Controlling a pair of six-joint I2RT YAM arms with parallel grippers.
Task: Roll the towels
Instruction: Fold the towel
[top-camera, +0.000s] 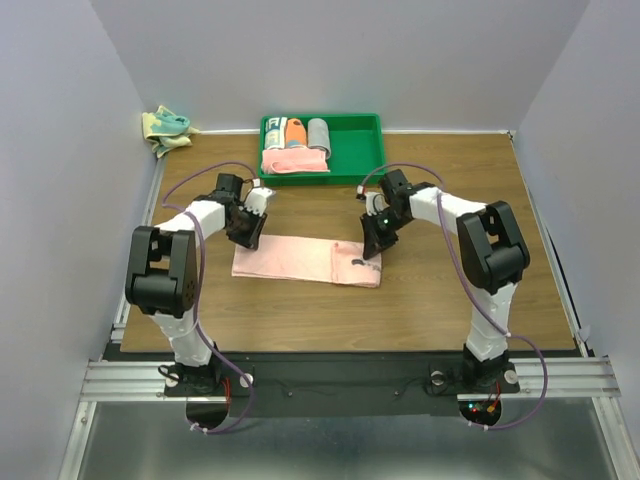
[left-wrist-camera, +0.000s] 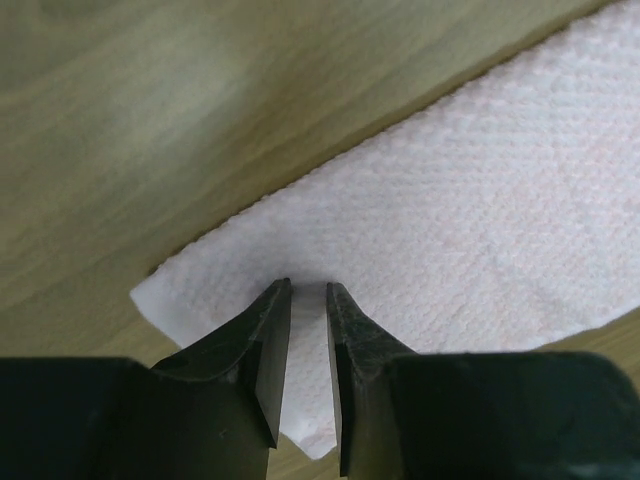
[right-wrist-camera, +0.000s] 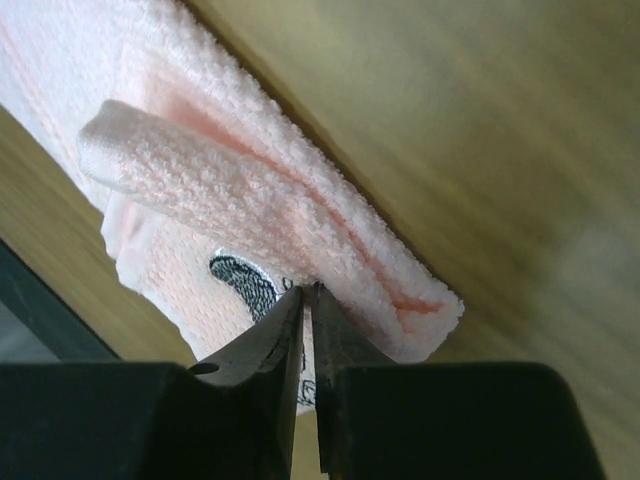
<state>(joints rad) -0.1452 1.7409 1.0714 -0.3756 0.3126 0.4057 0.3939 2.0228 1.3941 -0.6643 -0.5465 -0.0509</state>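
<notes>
Towel (top-camera: 300, 260) bears a dark mark (right-wrist-camera: 243, 278), unreadable.

Nubbly peach-pink terry-cloth towel (top-camera: 306, 260) on matt wood-grain table (top-camera: 440, 290).

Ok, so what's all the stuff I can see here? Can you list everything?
pale pink flat cloth towel: one, pink with a small dark mark, middle of the table
green plastic tray: one, green, far edge of the table
rolled cloth towels: three, white-green, orange, grey, side by side in the tray
pink cloth bundle: one, pink, front of the tray
crumpled teal and yellow cloth: one, by the far left corner
brown wooden table: one, brown, under everything
robot arms: two, black and white, near edge
left pincer: black, closed on the towel's left end
right pincer: black, closed on its right end
</notes>
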